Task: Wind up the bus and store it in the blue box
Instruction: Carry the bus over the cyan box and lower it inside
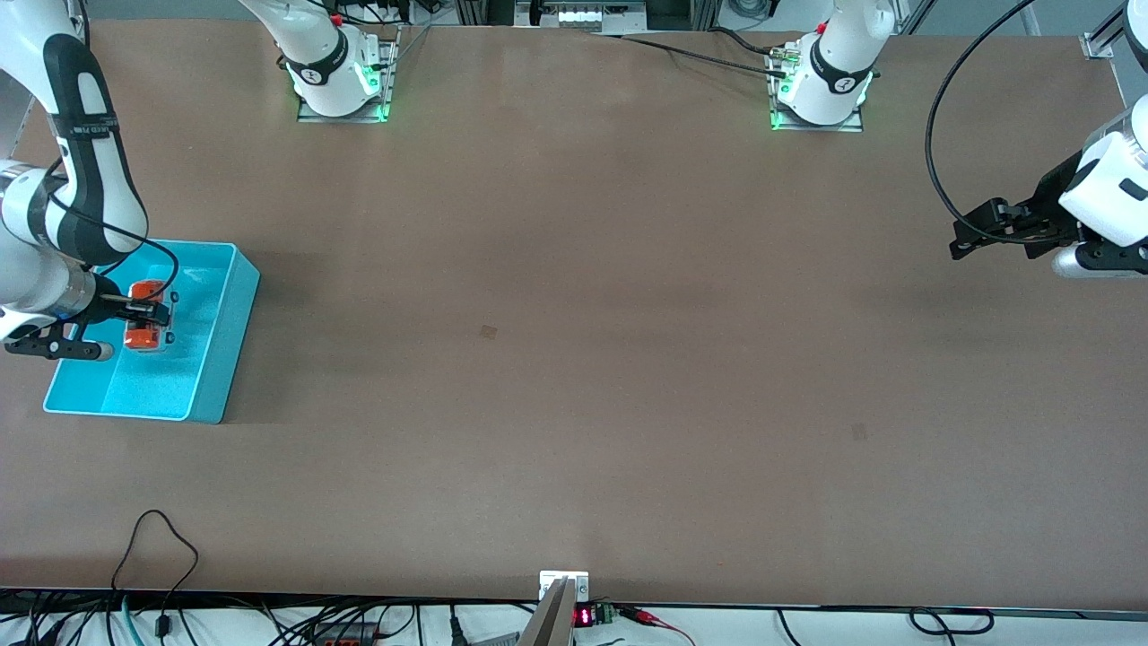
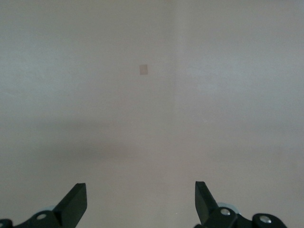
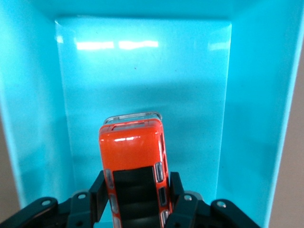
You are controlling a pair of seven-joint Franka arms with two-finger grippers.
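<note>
Right now the right gripper [image 1: 152,316] is clamped on the bus [image 1: 145,316], fingers pressed to its two long sides, and hangs over the inside of the blue box [image 1: 215,359]. Bus is orange w/ a dark roof; in the right wrist view the bus [image 3: 135,161] points away from the camera toward one short end wall of the blue box [image 3: 142,61], its pale front bumper just showing. Can't tell whether the wheels touch the box floor or hang just above it. Nothing else lies in the box around the bus — only bare blue floor and walls on all sides.

Box sits near the bench edge at the right arm's end, long axis running roughly toward the front camera, about mid-depth on the bench. The right arm's own forearm and a black cable loop hang over the box's outer corner and hide part of its rim there.

Left gripper [image 1: 964,238] waits in the air over the bench edge at the left arm's end, well apart from the box, fingers spread wide w/ nothing between them. In the left wrist view the left gripper [image 2: 141,202] looks down on bare brown bench [image 2: 152,118] w/ one small square patch [image 2: 144,70] on it. Two similar faint patches show in the front view, one mid-bench [image 1: 488,331], one nearer the front camera [image 1: 859,432].
</note>
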